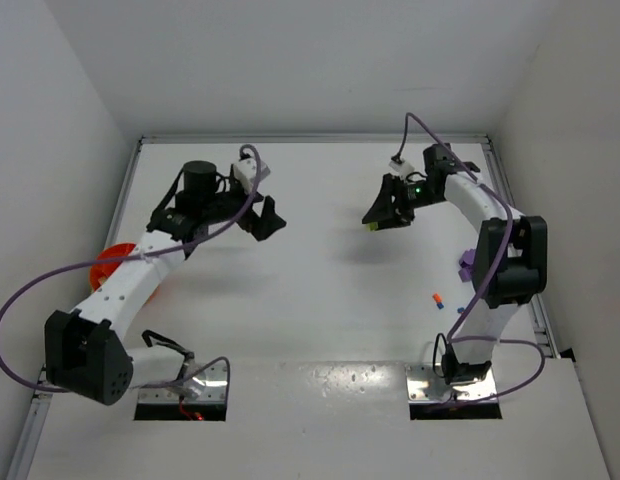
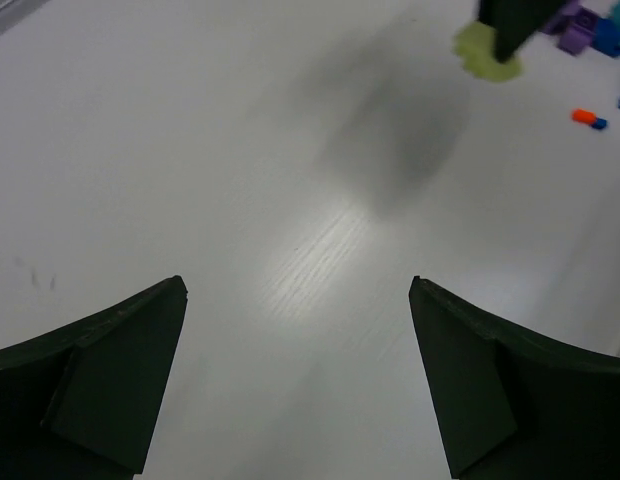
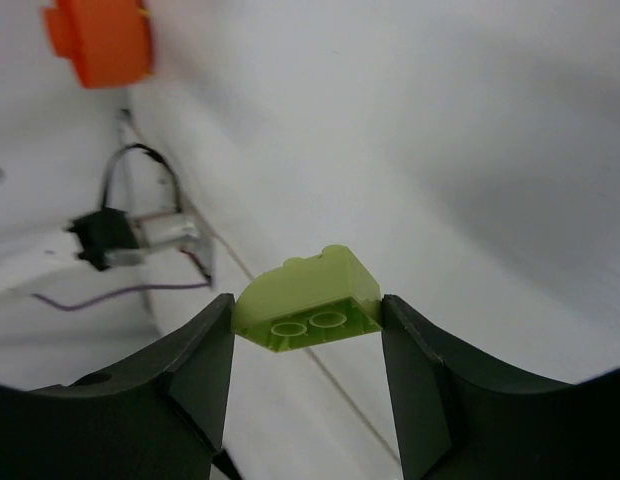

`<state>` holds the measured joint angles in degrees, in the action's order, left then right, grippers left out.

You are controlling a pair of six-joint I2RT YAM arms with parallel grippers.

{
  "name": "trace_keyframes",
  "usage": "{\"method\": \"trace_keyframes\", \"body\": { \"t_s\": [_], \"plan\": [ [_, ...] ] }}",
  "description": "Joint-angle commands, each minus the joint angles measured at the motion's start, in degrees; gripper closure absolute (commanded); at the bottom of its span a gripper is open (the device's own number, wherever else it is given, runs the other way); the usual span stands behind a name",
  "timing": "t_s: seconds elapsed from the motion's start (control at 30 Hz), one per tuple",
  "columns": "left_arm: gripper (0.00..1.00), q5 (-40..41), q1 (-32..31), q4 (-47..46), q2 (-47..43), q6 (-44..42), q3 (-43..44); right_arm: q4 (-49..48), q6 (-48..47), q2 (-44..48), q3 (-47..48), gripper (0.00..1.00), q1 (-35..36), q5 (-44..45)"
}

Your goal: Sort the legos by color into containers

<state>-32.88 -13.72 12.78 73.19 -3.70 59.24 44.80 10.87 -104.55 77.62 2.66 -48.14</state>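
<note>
Left arm (image 1: 130,285) sits closest to us overhead, bent across the orange bowl (image 1: 110,256). We spot a purple lego (image 1: 467,265) and an orange lego (image 1: 437,297) way right of the bowl. Left wrist: left gripper (image 2: 295,290) gaping over the table (image 2: 240,180). Right wrist: right gripper (image 3: 308,330) pinching a lime brick (image 3: 308,300) aloft, far from the bowl.

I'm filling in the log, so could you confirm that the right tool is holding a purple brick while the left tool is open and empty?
Not quite: the brick in the right tool is lime green, not purple, as the right wrist view shows. The rest stands: the left tool is open and empty.
</note>
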Motion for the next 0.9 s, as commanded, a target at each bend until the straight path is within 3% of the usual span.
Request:
{"method": "trace_keyframes", "body": {
  "t_s": [0.0, 0.27, 0.4, 0.67, 0.87],
  "plan": [
    [0.00, -1.9, -4.8, -1.0, -5.4, -8.3, -2.0, -10.8, 13.8, -0.5, 1.7, 0.88, 2.1, -14.1],
    [0.03, -5.2, -13.3, -3.4, -8.5, -11.1, -4.5, -37.9, 40.8, 0.0, -3.1, 0.91, 7.0, -25.4],
    [0.05, -5.7, -15.8, -7.9, -8.0, -11.1, -5.7, -47.9, 49.0, 0.7, -5.2, 0.91, 9.4, -28.3],
    [0.16, -5.6, -17.0, -15.9, -6.8, -10.6, -6.2, -54.9, 55.4, 3.1, -7.8, 0.91, 11.9, -30.9],
    [0.20, -7.6, -17.0, -18.0, -7.5, -15.4, -8.4, -57.6, 57.9, 3.1, -8.5, 0.91, 14.3, -31.9]
  ]
}}
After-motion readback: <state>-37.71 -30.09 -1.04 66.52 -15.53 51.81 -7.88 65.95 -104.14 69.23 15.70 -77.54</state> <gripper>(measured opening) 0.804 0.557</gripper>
